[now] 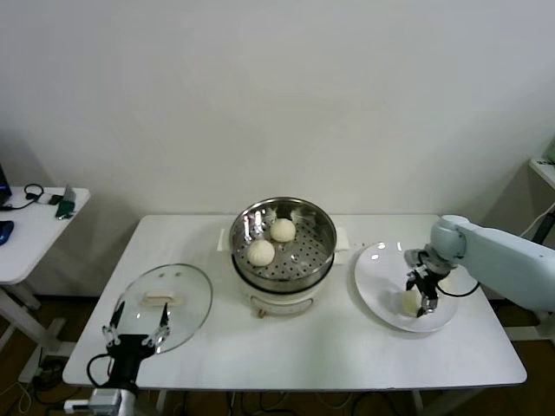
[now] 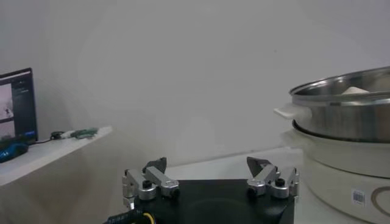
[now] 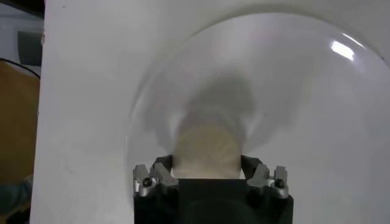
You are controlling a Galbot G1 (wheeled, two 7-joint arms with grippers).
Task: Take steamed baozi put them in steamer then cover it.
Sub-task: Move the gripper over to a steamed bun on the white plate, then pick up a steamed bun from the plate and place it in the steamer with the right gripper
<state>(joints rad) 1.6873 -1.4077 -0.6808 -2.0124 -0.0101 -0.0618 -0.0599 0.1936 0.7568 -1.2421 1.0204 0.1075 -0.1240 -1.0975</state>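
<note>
The steamer (image 1: 323, 227) stands on its white cooker base (image 1: 277, 303) at the table's middle and holds two steamed baozi (image 1: 283, 230) (image 1: 261, 252). A third baozi (image 1: 410, 301) lies on the white plate (image 1: 373, 269) at the right. My right gripper (image 1: 420, 299) is down on it, and in the right wrist view (image 3: 207, 161) the fingers are on both sides of this baozi (image 3: 207, 146). The cover (image 1: 186, 299) lies flat at the front left. My left gripper (image 1: 139, 325) is open and empty at its near edge; its wrist view (image 2: 207, 167) shows the steamer (image 2: 341, 109) off to one side. A fourth baozi shows partly behind my right gripper.
A small white side table (image 1: 35, 230) with cables and gadgets stands to the left of the white table (image 1: 347, 355). Another table's corner (image 1: 546, 169) shows at the far right. The plate lies near the table's right edge.
</note>
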